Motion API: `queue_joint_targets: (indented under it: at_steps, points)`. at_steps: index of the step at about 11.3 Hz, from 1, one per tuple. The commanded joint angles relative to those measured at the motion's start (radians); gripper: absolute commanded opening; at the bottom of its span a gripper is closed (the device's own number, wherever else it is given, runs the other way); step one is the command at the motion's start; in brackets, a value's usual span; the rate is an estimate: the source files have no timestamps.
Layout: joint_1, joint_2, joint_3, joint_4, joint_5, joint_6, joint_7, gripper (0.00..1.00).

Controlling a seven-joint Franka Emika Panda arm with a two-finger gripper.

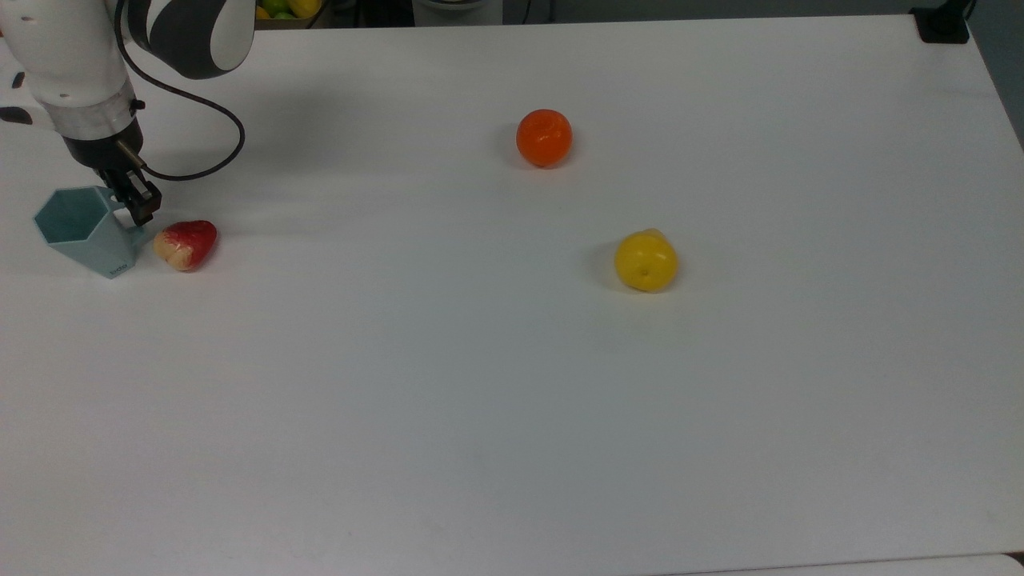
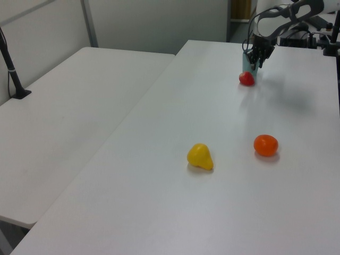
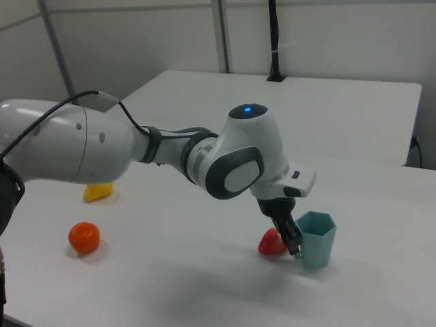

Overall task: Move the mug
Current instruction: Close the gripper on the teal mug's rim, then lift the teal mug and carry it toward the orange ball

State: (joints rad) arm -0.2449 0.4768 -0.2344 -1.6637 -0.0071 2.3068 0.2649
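The pale teal faceted mug (image 1: pixel 80 228) stands at the far left of the top view, its hexagonal mouth open upward and leaning a little. My gripper (image 1: pixel 138 204) comes down at the mug's right side and is closing on its handle. A red fruit (image 1: pixel 186 243) lies just right of the mug, close to the fingers but apart from them. In the right view the gripper (image 3: pixel 294 244) sits between the red fruit (image 3: pixel 271 242) and the mug (image 3: pixel 317 238). In the left view the mug (image 2: pixel 248 62) is at the table's far end, partly behind the gripper (image 2: pixel 255 59).
An orange fruit (image 1: pixel 544 138) and a yellow fruit (image 1: pixel 646 260) lie mid-table on the white table (image 1: pixel 480 416). A black clamp (image 1: pixel 944 24) sits at the top view's upper right corner. The arm's cable (image 1: pixel 216 152) loops beside the gripper. A second table (image 2: pixel 64 122) adjoins in the left view.
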Motion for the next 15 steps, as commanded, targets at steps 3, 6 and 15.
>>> queue_joint_targets:
  at_steps: [3,6,15]
  points:
    - [0.013,-0.014,-0.009,-0.024,-0.019,0.029,0.027,0.19]
    - [0.012,-0.023,-0.009,-0.025,-0.019,0.028,0.027,0.09]
    - [0.085,-0.188,-0.002,-0.021,-0.016,-0.052,-0.018,0.06]
